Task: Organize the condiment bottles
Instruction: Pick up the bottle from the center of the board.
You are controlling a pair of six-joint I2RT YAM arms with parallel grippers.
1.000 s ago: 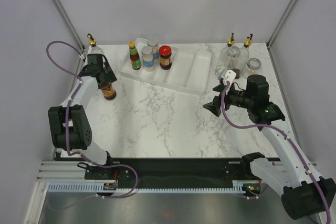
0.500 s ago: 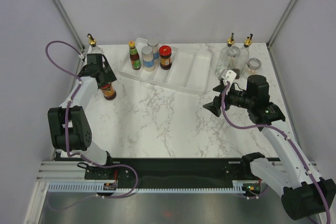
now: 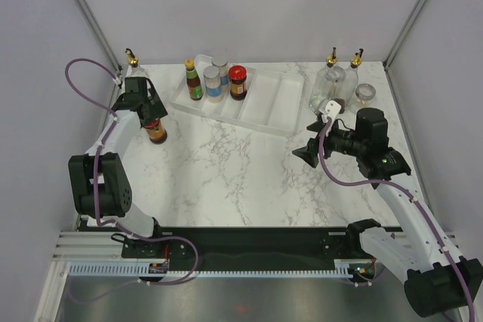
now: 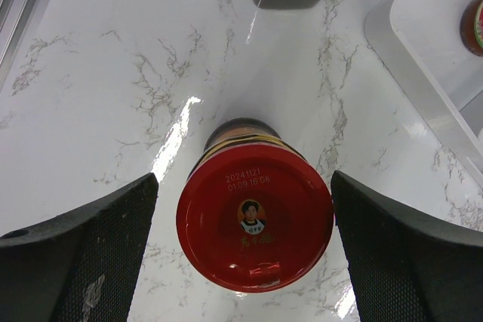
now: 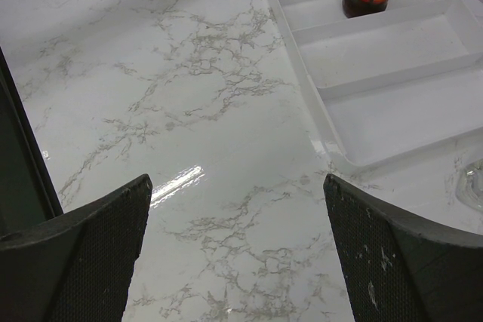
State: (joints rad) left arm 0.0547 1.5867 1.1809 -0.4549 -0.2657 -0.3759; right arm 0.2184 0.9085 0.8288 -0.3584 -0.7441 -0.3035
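Top cam: my left gripper (image 3: 154, 121) sits over a red-lidded jar (image 3: 157, 133) on the left of the table (image 3: 226, 179), jaws apart either side of it, no clamp yet. White tray (image 3: 281, 107) at the back holds a sauce bottle (image 3: 194, 81), two spice jars (image 3: 213, 82) and a second red jar (image 3: 238, 82). Two cruets (image 3: 330, 81) + a silver-lidded jar (image 3: 364, 93) stand right of the tray, and a lone cruet (image 3: 133, 61) is back-left. My right gripper (image 3: 305, 154) hovers mid-right, wide apart, holding nothing. Left wrist cam: lid is btw my fingers (image 4: 83, 254) w/ gaps both sides. Right wrist cam: marble + much of the tray ahead, w/ jars in it. Risks, imo: closing on the smooth lid rather than the body could let the jar slip or tip, and carrying it low could knock over what's in the tray.
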